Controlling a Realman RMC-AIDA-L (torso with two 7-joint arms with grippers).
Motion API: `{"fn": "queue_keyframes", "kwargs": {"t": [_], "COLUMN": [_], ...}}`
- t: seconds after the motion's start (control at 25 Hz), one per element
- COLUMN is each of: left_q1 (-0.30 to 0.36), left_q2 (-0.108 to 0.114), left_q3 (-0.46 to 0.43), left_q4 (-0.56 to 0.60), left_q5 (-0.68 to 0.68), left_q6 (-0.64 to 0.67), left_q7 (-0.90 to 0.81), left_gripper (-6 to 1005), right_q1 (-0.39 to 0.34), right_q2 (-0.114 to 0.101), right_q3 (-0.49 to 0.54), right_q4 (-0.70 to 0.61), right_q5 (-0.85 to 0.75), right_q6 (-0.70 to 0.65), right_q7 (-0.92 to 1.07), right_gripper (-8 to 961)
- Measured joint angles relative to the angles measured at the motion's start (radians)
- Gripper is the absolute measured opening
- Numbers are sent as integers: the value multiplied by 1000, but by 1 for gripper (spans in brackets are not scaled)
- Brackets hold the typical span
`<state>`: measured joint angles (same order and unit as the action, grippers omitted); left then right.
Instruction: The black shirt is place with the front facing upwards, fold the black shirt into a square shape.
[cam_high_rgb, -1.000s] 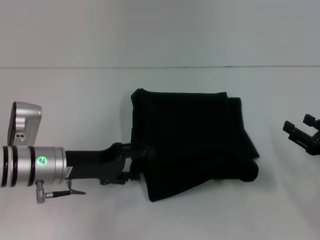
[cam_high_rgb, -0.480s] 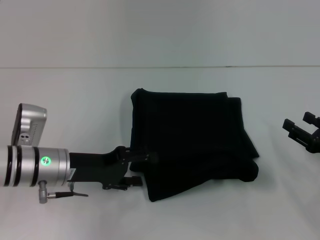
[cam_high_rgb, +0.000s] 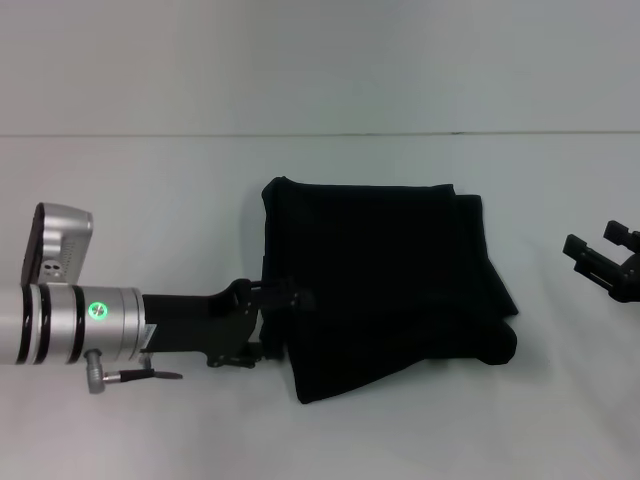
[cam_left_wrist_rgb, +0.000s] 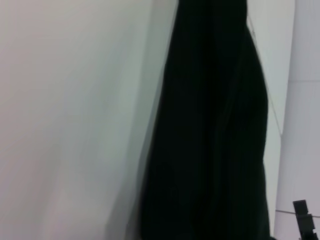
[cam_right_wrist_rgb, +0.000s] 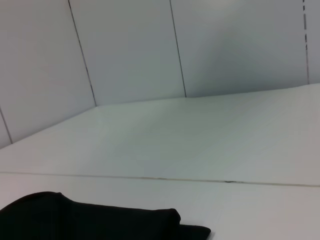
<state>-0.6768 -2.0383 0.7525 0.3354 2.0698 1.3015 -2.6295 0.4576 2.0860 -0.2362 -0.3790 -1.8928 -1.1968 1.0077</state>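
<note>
The black shirt (cam_high_rgb: 385, 285) lies folded into a rough square in the middle of the white table, plain black side up with no letters showing. My left gripper (cam_high_rgb: 280, 325) reaches in from the left and sits at the shirt's left edge, open, with one finger over the fabric and the other at the edge nearer the front. In the left wrist view the black shirt (cam_left_wrist_rgb: 210, 150) fills the middle. My right gripper (cam_high_rgb: 600, 255) hangs open at the far right, well clear of the shirt. One corner of the black shirt (cam_right_wrist_rgb: 75, 220) shows in the right wrist view.
The white table (cam_high_rgb: 150, 200) runs out on all sides of the shirt and meets a pale wall (cam_high_rgb: 320, 60) behind it. The far-off right gripper (cam_left_wrist_rgb: 304, 222) shows small in the left wrist view.
My left arm barely moved and stayed at the shirt's left edge. The right gripper drifted slightly left. The shirt has not moved.
</note>
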Motion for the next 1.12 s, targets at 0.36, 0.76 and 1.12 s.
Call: {"fn": "queue_keyframes", "kwargs": {"t": [0.36,0.76,1.12], "left_q1": [-30,-56,-83], "left_q2": [0,2,-3], "left_q3": [-4,1,48], "left_q4": [4,6,10], "left_q5": [-5,-7,3], "left_q6": [14,34,26], "left_q7": [-9,-11,14], "left_gripper": [902,879,777], "right_q1": [4,7,10], "right_q2": [0,0,0], "right_q3": [-2,-4,-4], "right_q4": [2,3,3], "right_q5": [0,0,0], "right_q6": [10,10,8], "right_q7": [0,0,0], "right_gripper": [719,718,718]}}
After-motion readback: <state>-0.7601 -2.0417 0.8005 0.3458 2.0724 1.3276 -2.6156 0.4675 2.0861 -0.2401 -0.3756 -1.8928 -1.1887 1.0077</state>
